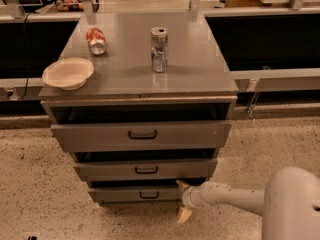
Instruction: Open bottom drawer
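The bottom drawer (135, 194) is the lowest, narrowest grey front of the cabinet, with a small black pull handle (149, 195) at its centre. My gripper (181, 200) is at the drawer front's right end, to the right of the handle. Its two yellowish fingertips (183, 214) stand apart, one above the other, with nothing between them. The white arm (235, 198) reaches in from the lower right.
The mid drawer (145, 169) and top drawer (141, 134) sit above it. On the cabinet top (190, 69) are a white bowl (68, 73), a red can lying on its side (96, 40) and an upright silver can (159, 49). Speckled floor (40, 194) surrounds the cabinet.
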Controlling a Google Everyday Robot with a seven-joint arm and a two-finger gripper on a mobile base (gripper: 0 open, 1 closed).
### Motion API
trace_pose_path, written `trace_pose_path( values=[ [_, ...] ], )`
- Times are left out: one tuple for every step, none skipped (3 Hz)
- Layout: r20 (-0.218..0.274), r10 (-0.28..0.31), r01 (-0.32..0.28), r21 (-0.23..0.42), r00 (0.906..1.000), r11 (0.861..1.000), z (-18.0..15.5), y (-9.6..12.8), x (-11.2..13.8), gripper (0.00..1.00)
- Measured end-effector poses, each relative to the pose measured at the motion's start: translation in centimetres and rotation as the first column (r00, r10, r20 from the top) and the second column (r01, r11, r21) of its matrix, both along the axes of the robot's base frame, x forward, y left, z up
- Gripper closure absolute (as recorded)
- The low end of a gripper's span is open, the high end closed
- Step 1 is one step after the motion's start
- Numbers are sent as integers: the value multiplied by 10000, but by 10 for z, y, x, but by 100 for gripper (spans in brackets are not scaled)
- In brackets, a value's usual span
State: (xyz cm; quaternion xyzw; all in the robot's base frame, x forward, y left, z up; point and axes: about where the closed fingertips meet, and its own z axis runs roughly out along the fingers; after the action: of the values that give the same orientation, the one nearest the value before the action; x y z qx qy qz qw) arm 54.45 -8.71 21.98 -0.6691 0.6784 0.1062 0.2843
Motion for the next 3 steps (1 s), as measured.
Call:
trace_pose_path(
  values=[
    [-32, -271, 270, -181, 9996, 9995, -19, -7, 26, 2],
    [-165, -529, 525, -282, 9985, 9982, -34, -15, 34, 25],
    [-423, -627, 611, -387, 9971, 9974, -45, -20, 31, 34]
  ],
)
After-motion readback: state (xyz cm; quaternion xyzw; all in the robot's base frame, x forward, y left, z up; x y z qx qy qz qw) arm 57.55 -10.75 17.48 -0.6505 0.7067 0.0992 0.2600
